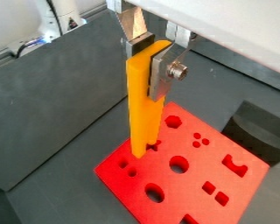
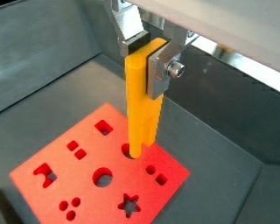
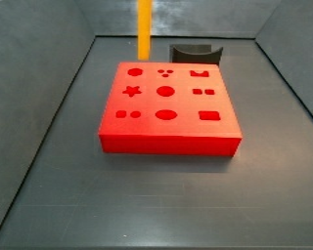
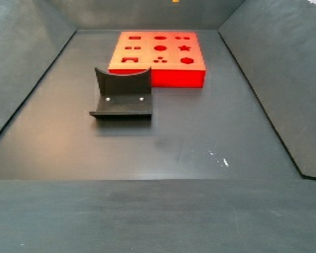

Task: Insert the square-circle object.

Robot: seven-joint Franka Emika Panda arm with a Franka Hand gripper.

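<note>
Clamped near its top by the pincer (image 1: 157,63), the bar (image 1: 143,96) hung upright, lower end well above the block (image 2: 101,171) by the worktop's far edge, seeming stiff, light and smooth, best gripped high.

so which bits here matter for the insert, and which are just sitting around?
In play:
- orange bar, held upright in the gripper over the red block
- red block with shaped holes

Lying about:
- dark fixture, standing on the floor apart from the block
</note>
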